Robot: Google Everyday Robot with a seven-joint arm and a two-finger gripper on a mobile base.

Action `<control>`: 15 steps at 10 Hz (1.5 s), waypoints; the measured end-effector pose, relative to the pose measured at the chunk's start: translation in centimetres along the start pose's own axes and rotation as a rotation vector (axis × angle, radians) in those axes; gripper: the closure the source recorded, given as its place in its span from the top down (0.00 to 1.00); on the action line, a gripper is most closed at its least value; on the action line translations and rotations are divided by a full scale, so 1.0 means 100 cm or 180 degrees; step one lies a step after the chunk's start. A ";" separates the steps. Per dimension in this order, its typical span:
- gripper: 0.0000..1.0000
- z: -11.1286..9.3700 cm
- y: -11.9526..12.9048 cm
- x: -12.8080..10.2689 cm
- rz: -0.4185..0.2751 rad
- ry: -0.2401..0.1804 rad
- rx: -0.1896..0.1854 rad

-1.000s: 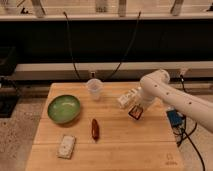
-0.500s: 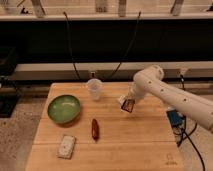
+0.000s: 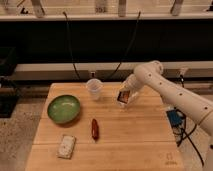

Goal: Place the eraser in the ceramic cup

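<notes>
The ceramic cup (image 3: 94, 88) is small, pale and tapered, and stands upright near the back of the wooden table (image 3: 135, 145). My gripper (image 3: 123, 98) hangs from the white arm (image 3: 165, 89), just right of the cup and a little above the table. It is shut on the eraser (image 3: 122, 96), a small dark block with orange and white patches. The eraser is about a cup's width to the right of the cup's rim, at roughly the cup's height.
A green bowl (image 3: 63, 108) sits at the left of the table. A dark red oblong thing (image 3: 94, 128) lies in the middle. A whitish speckled slab (image 3: 66, 146) lies at the front left. A blue box (image 3: 174, 119) with cables hangs off the table's right edge.
My gripper has moved left and toward the back with the eraser, from the table's right side to just right of the cup. Nothing else has moved.
</notes>
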State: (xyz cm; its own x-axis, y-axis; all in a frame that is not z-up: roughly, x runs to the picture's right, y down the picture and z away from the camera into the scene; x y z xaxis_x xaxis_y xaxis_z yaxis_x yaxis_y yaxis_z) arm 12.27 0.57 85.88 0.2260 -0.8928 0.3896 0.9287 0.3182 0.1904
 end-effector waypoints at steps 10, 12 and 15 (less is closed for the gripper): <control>0.00 -0.033 -0.097 0.024 -0.0577 0.0328 0.0351; 0.00 -0.036 -0.114 0.028 -0.0661 0.0389 0.0431; 0.00 -0.031 -0.133 0.033 -0.0750 0.0472 0.0513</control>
State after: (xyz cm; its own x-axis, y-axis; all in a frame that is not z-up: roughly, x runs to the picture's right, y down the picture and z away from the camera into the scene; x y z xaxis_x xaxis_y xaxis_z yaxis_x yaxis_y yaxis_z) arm 1.56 -7.58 81.80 0.0618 -0.9809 0.1843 0.9047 0.1330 0.4047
